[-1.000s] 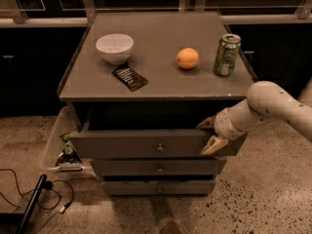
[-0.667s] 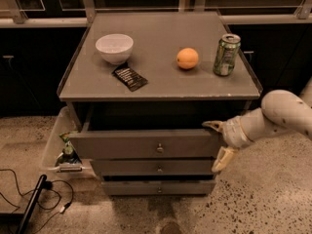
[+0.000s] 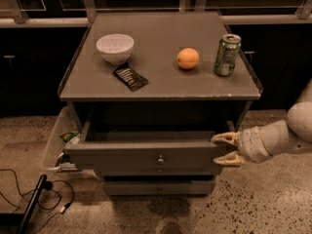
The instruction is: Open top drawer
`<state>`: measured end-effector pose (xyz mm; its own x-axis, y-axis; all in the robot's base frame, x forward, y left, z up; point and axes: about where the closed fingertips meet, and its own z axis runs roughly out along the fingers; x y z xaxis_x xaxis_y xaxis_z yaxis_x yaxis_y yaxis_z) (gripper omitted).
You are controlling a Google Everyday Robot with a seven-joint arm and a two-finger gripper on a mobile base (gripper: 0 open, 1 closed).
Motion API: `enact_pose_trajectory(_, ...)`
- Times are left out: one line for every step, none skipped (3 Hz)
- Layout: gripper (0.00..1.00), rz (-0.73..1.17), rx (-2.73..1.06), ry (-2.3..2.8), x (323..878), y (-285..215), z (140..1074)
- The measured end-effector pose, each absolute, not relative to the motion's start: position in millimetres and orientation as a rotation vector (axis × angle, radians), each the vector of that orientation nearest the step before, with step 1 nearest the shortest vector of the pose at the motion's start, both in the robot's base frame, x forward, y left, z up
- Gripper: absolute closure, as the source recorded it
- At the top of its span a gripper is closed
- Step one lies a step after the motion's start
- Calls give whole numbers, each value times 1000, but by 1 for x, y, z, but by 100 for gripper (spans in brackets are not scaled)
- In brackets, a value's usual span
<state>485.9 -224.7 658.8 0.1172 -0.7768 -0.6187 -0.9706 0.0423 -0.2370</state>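
Note:
The top drawer point(image 3: 122, 159) is the widest grey drawer of the cabinet. It stands pulled out part way, with its shallow box interior point(image 3: 151, 136) showing and a small round knob point(image 3: 160, 158) at the centre of the front. My gripper point(image 3: 225, 149) is at the right end of the drawer front. Its pale fingers point(image 3: 225, 138) are spread, one above the other, and touch that end. The slimmer middle drawer point(image 3: 158, 170) and the bottom drawer point(image 3: 158, 188) are closed below.
On the cabinet top point(image 3: 161, 82) stand a white bowl point(image 3: 115, 48), a black packet point(image 3: 130, 77), an orange point(image 3: 187, 58) and a green can point(image 3: 226, 55). A clear plastic bin point(image 3: 53, 145) sits on the floor at the left. Cables point(image 3: 19, 189) lie on the floor at lower left.
The top drawer has slid further out toward the camera. My gripper has moved with it, down and slightly right, staying at the drawer's right end.

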Motion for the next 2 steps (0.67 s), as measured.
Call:
enact_pose_trajectory(87, 405, -1770, 1693, 480, -224, 664)
enact_pose_trajectory(85, 405, -1770, 1693, 480, -224, 672)
